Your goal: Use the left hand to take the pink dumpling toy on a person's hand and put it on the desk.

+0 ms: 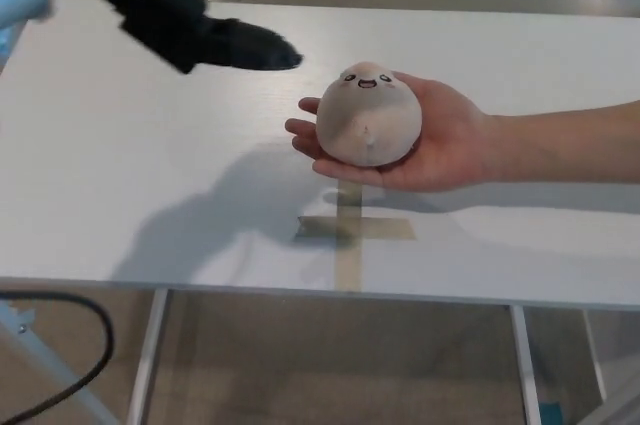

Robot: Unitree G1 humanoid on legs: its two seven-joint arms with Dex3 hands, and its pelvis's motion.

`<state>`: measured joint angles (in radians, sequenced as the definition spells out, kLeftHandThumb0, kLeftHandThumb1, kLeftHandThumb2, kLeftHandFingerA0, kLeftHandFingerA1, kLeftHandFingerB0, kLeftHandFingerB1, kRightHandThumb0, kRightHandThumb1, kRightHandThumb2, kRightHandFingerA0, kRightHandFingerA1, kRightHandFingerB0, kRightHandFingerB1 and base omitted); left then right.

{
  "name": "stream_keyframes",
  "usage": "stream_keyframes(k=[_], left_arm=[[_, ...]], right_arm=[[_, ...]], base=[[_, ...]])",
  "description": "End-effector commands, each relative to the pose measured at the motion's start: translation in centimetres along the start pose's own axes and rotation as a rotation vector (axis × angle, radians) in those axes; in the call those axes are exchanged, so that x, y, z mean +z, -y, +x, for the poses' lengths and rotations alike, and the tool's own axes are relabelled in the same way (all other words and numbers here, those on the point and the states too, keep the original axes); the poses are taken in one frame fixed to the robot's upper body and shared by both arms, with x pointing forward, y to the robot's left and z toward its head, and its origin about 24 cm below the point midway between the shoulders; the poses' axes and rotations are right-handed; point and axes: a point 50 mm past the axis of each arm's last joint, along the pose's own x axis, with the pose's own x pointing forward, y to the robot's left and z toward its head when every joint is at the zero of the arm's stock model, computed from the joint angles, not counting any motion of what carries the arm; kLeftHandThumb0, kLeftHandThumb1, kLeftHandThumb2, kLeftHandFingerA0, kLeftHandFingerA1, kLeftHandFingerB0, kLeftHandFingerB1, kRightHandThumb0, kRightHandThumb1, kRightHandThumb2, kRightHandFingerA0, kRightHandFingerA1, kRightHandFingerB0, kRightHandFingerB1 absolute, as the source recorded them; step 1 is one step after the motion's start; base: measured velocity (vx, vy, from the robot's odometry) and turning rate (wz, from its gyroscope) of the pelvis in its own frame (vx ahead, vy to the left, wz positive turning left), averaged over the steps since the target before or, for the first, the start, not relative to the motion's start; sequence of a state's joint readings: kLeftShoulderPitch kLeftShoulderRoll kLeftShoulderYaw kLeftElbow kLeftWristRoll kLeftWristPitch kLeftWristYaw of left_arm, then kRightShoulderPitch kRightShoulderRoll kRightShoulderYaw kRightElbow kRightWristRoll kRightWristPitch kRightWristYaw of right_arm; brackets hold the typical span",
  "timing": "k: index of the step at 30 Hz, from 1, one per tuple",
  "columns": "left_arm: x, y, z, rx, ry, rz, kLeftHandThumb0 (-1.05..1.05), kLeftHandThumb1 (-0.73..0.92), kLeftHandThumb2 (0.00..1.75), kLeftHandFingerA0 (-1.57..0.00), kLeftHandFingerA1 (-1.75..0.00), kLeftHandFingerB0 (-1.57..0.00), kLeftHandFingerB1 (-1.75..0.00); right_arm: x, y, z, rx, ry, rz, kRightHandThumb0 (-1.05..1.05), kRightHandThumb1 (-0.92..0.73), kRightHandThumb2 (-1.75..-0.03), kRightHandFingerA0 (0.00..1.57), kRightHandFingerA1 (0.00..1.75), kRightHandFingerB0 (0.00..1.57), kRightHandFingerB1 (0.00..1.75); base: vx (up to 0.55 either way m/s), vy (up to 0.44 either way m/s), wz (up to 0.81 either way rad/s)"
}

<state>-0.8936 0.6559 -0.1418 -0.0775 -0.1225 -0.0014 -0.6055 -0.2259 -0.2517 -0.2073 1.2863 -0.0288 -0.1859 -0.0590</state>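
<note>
You are in the reach step: your left hand (205,33) hangs above the white worktop (120,165), up and to the left of the pink dumpling toy (368,115), close to it but not touching. The hand is motion-blurred, so you cannot tell whether its fingers are spread or closed; it plainly holds nothing. The toy sits upright in the person's hand (435,140), palm up, just above the worktop and behind a tape cross (350,230). Your right hand is out of sight. Nothing has been taken yet, so the task looks barely begun. Next, you likely need to bring the hand over the toy with the fingers apart, close on its soft round body without pinching the palm beneath, then lift and set it on bare worktop
</note>
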Motion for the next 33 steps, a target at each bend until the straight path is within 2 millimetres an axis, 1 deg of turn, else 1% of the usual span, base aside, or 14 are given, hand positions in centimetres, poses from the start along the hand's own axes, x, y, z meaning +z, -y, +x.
stream_keyframes(k=[1, 4, 6, 9, 10, 13, 15, 21, 22, 26, 29, 33], left_arm=[[-3.3, 5.1, 7.3, -0.207, -0.322, 0.444, -0.64, 0.39, 0.71, -0.28, -0.42, -0.18, -0.36], [-3.9, 5.8, 7.7, -0.237, -0.356, 0.495, -0.63, 0.39, 0.7, -0.27, -0.42, -0.18, -0.36], [-4.7, 6.6, 8.3, -0.276, -0.407, 0.551, -0.63, 0.39, 0.69, -0.25, -0.41, -0.19, -0.36], [-5.1, 7.0, 8.7, -0.292, -0.431, 0.56, -0.62, 0.39, 0.69, -0.2, -0.39, -0.15, -0.35], [-5.3, 7.3, 8.9, -0.306, -0.448, 0.571, -0.29, 0.2, 0.82, -0.07, -0.5, -0.06, -0.49], [-5.6, 7.7, 9.3, -0.316, -0.465, 0.593, -0.28, 0.2, 0.82, -0.08, -0.51, -0.07, -0.49], [-6.0, 8.3, 9.4, -0.323, -0.473, 0.662, -0.27, 0.21, 0.82, -0.09, -0.51, -0.09, -0.5], [-6.4, 9.0, 9.6, -0.336, -0.474, 0.748, -0.25, 0.22, 0.82, -0.1, -0.51, -0.09, -0.5], [-6.5, 9.1, 9.6, -0.339, -0.474, 0.771, -0.53, 0.38, 0.64, -0.23, -0.39, -0.19, -0.35], [-6.9, 9.8, 9.6, -0.364, -0.479, 0.837, -0.49, 0.38, 0.64, -0.29, -0.41, -0.24, -0.37], [-7.3, 10.3, 9.5, -0.388, -0.487, 0.866, -0.47, 0.39, 0.65, -0.31, -0.42, -0.22, -0.37], [-7.8, 11.3, 9.5, -0.414, -0.509, 0.865, -0.47, 0.4, 0.64, -0.31, -0.41, -0.21, -0.37]], right_arm=[[-0.3, -0.2, -0.1, 0.024, -0.016, 0.012, -0.16, -0.65, -0.59, 0.64, 0.47, 0.53, 0.43], [-0.2, -0.2, 0.0, 0.023, -0.014, 0.004, -0.16, -0.65, -0.59, 0.64, 0.47, 0.53, 0.43], [-0.1, -0.2, 0.0, 0.025, -0.008, 0.007, -0.16, -0.65, -0.59, 0.64, 0.47, 0.53, 0.43], [0.0, -0.3, 0.0, 0.027, -0.003, 0.005, -0.16, -0.65, -0.59, 0.64, 0.47, 0.53, 0.43], [0.2, -0.4, 0.0, 0.028, 0.0, 0.006, -0.16, -0.65, -0.59, 0.64, 0.47, 0.53, 0.43], [0.2, -0.4, 0.1, 0.028, -0.001, 0.011, -0.16, -0.65, -0.59, 0.64, 0.47, 0.52, 0.43], [0.4, -0.5, 0.1, 0.031, 0.001, 0.017, -0.17, -0.65, -0.59, 0.64, 0.47, 0.51, 0.42], [0.7, -0.6, 0.2, 0.035, 0.009, 0.016, -0.16, -0.65, -0.59, 0.63, 0.46, 0.51, 0.42], [0.7, -0.6, 0.2, 0.033, 0.01, 0.015, -0.16, -0.65, -0.59, 0.63, 0.46, 0.51, 0.42], [0.7, -0.6, 0.2, 0.034, 0.007, 0.009, -0.17, -0.65, -0.59, 0.63, 0.46, 0.51, 0.42], [0.6, -0.7, 0.2, 0.037, 0.005, 0.007, -0.17, -0.65, -0.59, 0.63, 0.46, 0.52, 0.43], [0.6, -0.7, 0.2, 0.035, 0.006, 0.011, -0.17, -0.65, -0.59, 0.64, 0.47, 0.52, 0.43]], base=[[0.0, 0.0, 0.0], [0.0, 0.0, 0.0], [0.0, 0.0, 0.0], [0.0, 0.0, 0.0], [0.0, 0.0, 0.0], [0.0, 0.0, 0.0], [0.0, 0.0, 0.0], [0.0, 0.0, 0.0], [0.0, 0.0, 0.0], [0.0, 0.0, 0.0], [0.0, 0.0, 0.0], [0.0, 0.0, 0.0]])
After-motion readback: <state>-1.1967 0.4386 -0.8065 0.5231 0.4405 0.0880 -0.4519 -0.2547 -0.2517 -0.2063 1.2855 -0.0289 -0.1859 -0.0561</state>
